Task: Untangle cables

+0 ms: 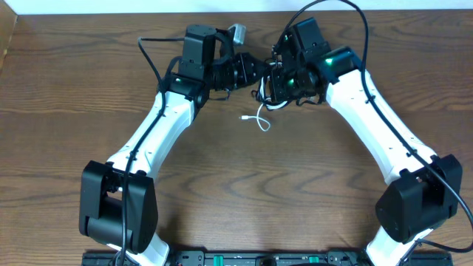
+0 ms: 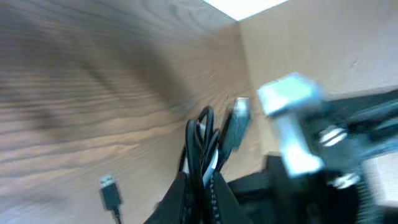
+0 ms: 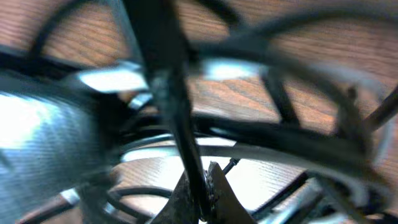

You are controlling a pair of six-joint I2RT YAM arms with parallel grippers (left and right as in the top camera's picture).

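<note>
Cables [image 1: 267,94] hang bunched over the far middle of the wooden table [image 1: 74,89], strung between the two grippers. On the left, the left arm [image 1: 159,129] reaches up and inward, and the left gripper [image 1: 250,71] points right toward the bundle. Its wrist view shows the fingers [image 2: 179,198] pressed together on several loops of the black cable [image 2: 200,140], which rise out of the pinch, with a sliver of white showing among them. A dark plug [image 2: 236,123] stands just beside the top of those loops, and a second small plug end [image 2: 110,190] lies apart to the left over the wood. Below the bundle, a loose curl of the white cable [image 1: 259,118] hangs above the table, free of both grippers. Further right, the right gripper [image 1: 276,80] faces the left one, almost touching the tangle. Its wrist view is badly blurred, yet the fingertips [image 3: 214,186] appear closed tight on a black strand, with a pale cord crossing behind. The right arm [image 1: 377,133] slopes away to the lower right.
</note>
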